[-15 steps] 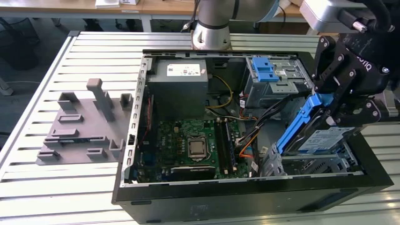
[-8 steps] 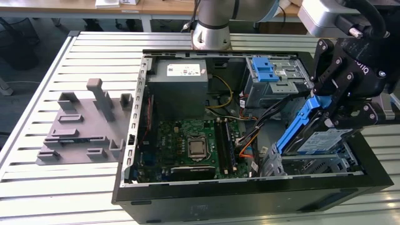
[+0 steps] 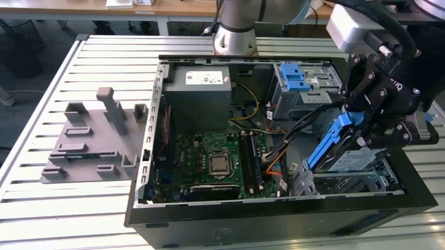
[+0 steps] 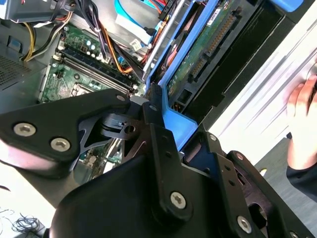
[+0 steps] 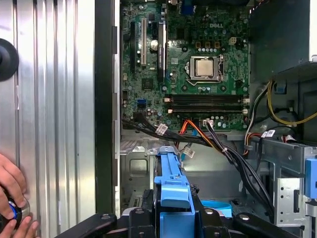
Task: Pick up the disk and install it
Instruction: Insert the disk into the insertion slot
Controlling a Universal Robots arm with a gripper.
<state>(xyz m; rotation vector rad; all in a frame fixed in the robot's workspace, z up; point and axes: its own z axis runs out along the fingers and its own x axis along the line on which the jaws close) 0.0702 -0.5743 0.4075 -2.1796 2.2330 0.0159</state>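
The disk [image 3: 342, 158] is a silver drive in a blue carrier frame. It hangs tilted, one end down, over the metal drive bay [image 3: 355, 183] at the near corner of the open case on the exterior view's right. My gripper [image 3: 374, 131] is shut on its upper end. In the second wrist view the disk's [image 4: 208, 44] green circuit side and connector face the camera, with the black fingers [image 4: 157, 130] clamped on the blue frame. In the first wrist view the disk's blue frame [image 5: 172, 184] juts out from the gripper [image 5: 173, 220] toward the bay's floor.
The open computer case [image 3: 278, 216] holds a motherboard [image 3: 212, 164], a grey power-supply box [image 3: 201, 86], a grey cage with a blue latch [image 3: 303, 78] and loose cables [image 3: 278, 146] beside the bay. A grey fixture [image 3: 94, 138] lies on the slatted table. A person's hand [image 5: 12, 198] rests beside the case.
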